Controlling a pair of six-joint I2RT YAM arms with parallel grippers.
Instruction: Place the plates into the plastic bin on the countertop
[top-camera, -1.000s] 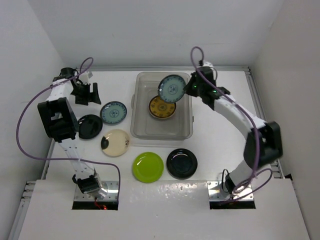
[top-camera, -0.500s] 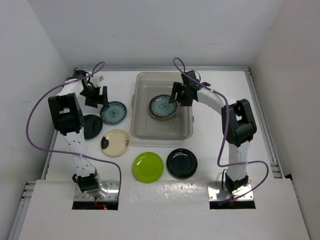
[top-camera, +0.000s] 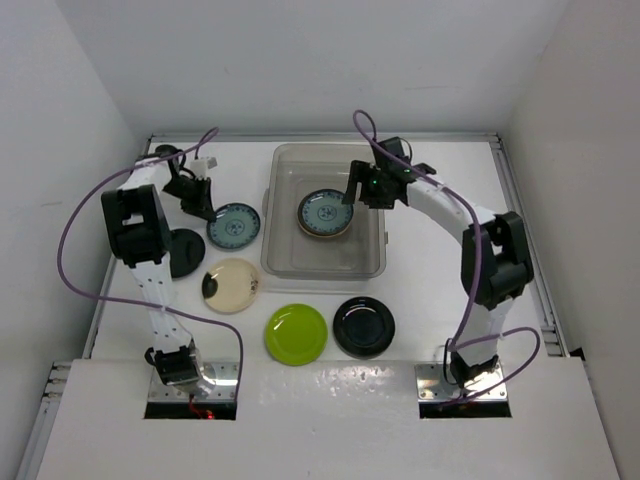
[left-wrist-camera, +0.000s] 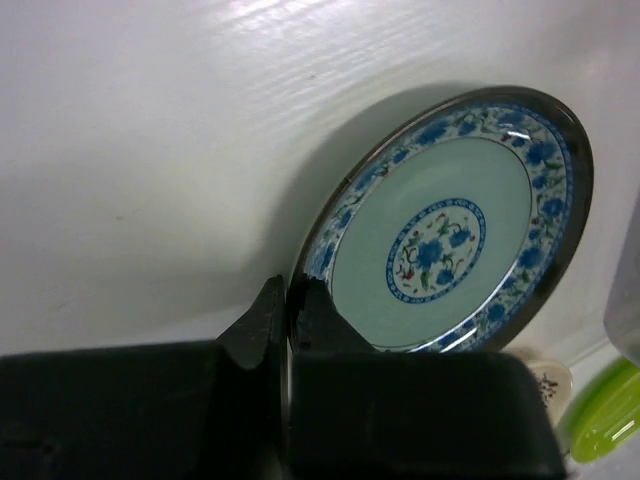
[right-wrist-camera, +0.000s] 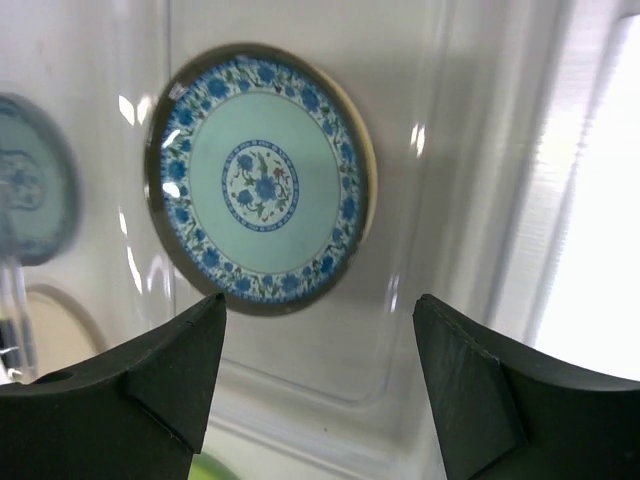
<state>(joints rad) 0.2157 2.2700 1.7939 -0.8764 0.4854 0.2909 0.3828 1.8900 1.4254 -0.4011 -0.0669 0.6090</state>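
Pinching the rim of a teal-blue plate (left-wrist-camera: 450, 220) in the closed left gripper (left-wrist-camera: 288, 297), on the countertop (top-camera: 425, 290) just left of the plastic bin (top-camera: 322, 268). Hovering with the right gripper (right-wrist-camera: 318, 310), jaws spread wide, over a second teal-blue plate (right-wrist-camera: 262, 178) lying flat inside the bin. Outside the bin, with a cream plate (top-camera: 231, 285) and half-hidden black plate (top-camera: 187, 252) on the left, and a lime green plate (top-camera: 296, 333) and glossy black plate (top-camera: 363, 326) near its front wall
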